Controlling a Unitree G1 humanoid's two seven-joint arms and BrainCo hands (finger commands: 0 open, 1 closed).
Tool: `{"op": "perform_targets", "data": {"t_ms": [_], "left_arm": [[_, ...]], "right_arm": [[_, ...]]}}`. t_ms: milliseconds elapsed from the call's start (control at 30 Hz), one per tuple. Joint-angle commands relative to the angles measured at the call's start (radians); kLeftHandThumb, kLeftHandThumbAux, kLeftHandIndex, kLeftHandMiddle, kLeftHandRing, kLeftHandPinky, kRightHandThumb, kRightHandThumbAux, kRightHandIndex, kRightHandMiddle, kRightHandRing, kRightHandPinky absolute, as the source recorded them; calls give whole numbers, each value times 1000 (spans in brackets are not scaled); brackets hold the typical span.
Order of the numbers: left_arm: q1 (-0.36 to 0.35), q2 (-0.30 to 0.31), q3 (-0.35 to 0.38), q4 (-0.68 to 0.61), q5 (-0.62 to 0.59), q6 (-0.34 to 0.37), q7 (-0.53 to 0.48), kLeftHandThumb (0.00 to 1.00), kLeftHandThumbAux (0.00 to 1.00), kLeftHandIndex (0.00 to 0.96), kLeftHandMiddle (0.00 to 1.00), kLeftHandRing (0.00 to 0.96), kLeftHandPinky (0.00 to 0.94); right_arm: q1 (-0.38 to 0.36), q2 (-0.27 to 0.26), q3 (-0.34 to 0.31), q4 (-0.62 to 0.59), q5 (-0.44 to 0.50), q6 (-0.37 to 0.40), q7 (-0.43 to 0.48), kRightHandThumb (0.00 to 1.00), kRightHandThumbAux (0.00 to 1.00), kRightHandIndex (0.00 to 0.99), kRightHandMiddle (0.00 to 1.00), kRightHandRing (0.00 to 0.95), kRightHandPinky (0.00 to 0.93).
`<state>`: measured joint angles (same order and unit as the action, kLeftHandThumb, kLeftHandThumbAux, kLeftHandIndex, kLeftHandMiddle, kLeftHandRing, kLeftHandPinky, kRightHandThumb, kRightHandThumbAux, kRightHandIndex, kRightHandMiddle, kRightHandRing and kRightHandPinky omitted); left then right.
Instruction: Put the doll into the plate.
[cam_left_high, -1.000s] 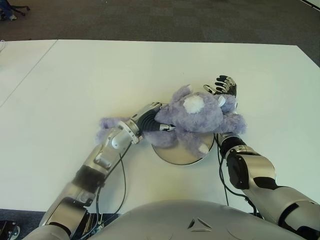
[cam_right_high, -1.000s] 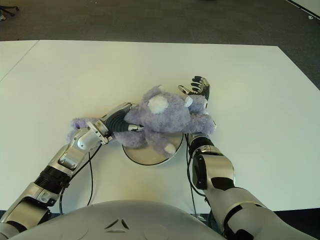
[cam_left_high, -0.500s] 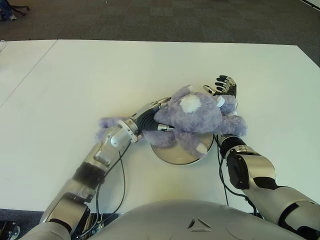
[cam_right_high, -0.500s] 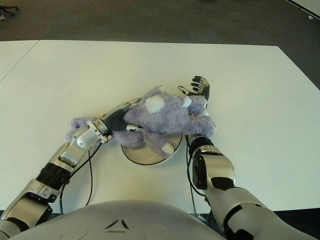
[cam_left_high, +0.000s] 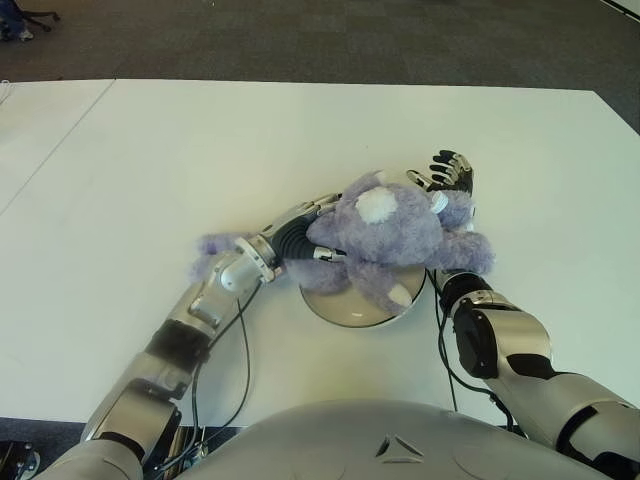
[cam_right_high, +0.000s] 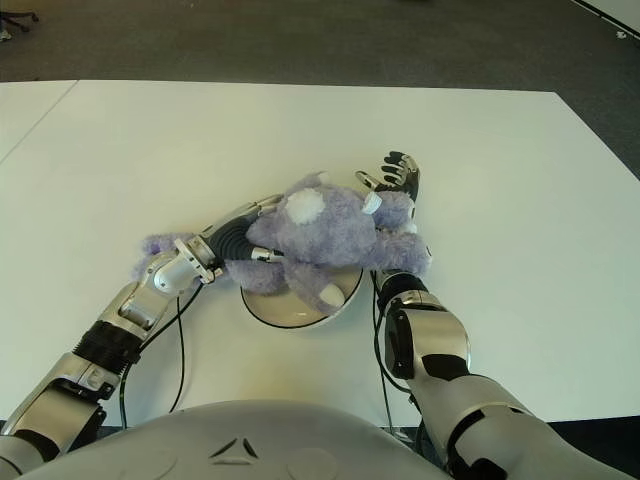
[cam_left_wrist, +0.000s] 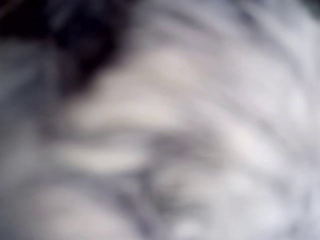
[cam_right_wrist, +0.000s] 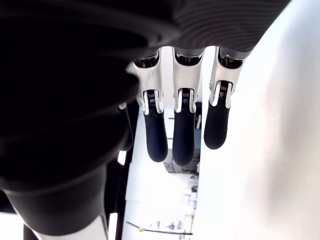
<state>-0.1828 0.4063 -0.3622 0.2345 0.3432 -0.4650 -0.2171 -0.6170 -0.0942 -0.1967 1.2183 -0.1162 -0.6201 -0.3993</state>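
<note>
Purple plush doll (cam_left_high: 395, 235) sprawled across a round silvery plate (cam_left_high: 352, 305) near the middle of a white table (cam_left_high: 200, 150), body covering the plate's half toward twelve o'clock, bare rim and dish showing toward six. White patch on the doll's top, one leg with a pale sole hanging over the plate toward five o'clock. Another purple limb or tail (cam_left_high: 215, 250) trailed out at nine o'clock, lying beside the left forearm. Could not tell whether the doll's weight sat fully on the plate or was partly borne by the hand.

Left hand (cam_left_high: 305, 240) came in from eight o'clock and pressed into the doll's flank, fingers buried in the fur, mostly spread against it; left wrist view filled with blurred grey-purple fur only, so exact finger curl not readable.

Right hand (cam_left_high: 445, 175) at one o'clock of the plate, just behind the doll's head end, fingers (cam_right_wrist: 184, 130) straight and spread, holding nothing; forearm passing under the doll's edge at four o'clock. Contact between right palm and doll not clear.

Dark carpeted floor (cam_left_high: 350, 40) beyond the table's far edge.
</note>
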Motion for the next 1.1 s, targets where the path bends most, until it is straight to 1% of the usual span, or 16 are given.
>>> {"op": "perform_targets", "data": {"t_ms": [33,67,167,200,233,400,533,567,667,933,967,1000,1033,1100], "left_arm": [[51,36,-23,89,61,67,-38,24,503,0,84,125,162],[51,36,-22,89,62,68,-37,23,505,0,83,126,171],[50,36,-20,92,64,67,-32,22,506,0,83,128,180],[50,36,-19,92,66,67,-28,24,512,0,85,134,196],[50,35,-18,92,67,67,-26,27,516,0,86,139,203],[50,37,-15,91,71,68,-21,30,522,0,88,145,201],[46,39,-13,100,74,65,-16,30,519,0,98,147,187],[47,39,-12,100,75,64,-15,31,517,0,101,148,183],[44,41,-12,105,78,60,-10,37,523,0,103,152,204],[45,43,-10,101,79,60,-9,39,537,0,105,160,215],[46,44,-9,100,80,60,-8,35,535,0,99,145,162],[46,45,-10,97,81,63,-11,34,534,0,98,142,153],[45,46,-10,95,82,66,-12,28,518,0,76,113,104],[45,49,-11,91,85,69,-16,24,499,0,58,90,62]], "right_arm": [[228,81,8,133,-7,66,8,0,918,286,336,357,359],[228,81,9,133,-8,66,8,0,921,290,338,354,338],[227,82,10,134,-9,68,5,0,923,292,339,352,325],[227,83,10,134,-9,68,5,1,925,295,340,353,351],[227,83,10,134,-9,68,5,2,926,296,341,355,343],[227,84,9,134,-9,67,0,12,925,294,344,365,370],[228,86,8,134,-8,62,-6,40,925,294,342,367,358],[228,87,8,134,-8,62,-7,43,925,294,341,369,367],[228,88,8,134,-9,61,-13,40,922,292,343,379,397],[228,89,10,134,-11,60,-13,23,920,287,333,373,395],[228,89,11,134,-11,61,-12,13,920,285,331,371,394],[228,89,10,134,-10,62,-10,9,920,284,331,371,393],[228,89,9,134,-9,62,-9,5,922,286,331,371,393],[228,89,8,134,-7,65,-3,4,927,289,332,370,384]]}}
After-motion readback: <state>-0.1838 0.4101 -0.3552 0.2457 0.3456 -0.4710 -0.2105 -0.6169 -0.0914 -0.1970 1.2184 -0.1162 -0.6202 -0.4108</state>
